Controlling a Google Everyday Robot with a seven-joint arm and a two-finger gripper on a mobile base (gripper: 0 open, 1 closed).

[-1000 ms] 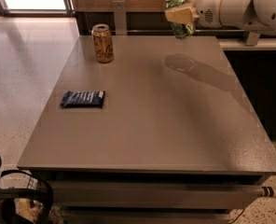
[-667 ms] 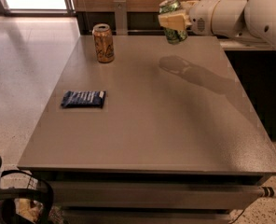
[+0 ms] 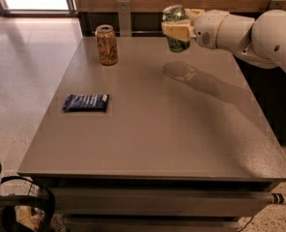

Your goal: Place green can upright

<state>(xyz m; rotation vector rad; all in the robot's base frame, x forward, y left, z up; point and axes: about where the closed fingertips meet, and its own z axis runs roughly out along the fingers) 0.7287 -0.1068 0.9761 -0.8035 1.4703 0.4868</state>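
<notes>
The green can [image 3: 176, 27] is dark green with a silver top. It is held nearly upright, slightly tilted, in the air above the far middle of the grey table [image 3: 152, 129]. My gripper [image 3: 178, 29] reaches in from the right on a white arm and is shut on the can, with a pale finger [image 3: 175, 30] across its front. The can's shadow falls on the tabletop below it.
An orange-gold can [image 3: 107, 45] stands upright at the table's far left. A dark blue snack packet [image 3: 86, 102] lies flat near the left edge. A wooden wall runs behind the table. The floor stretches out to the left.
My gripper has carried the green can leftward over the far part of the table and a little lower. The orange-gold can and the packet have not moved.
</notes>
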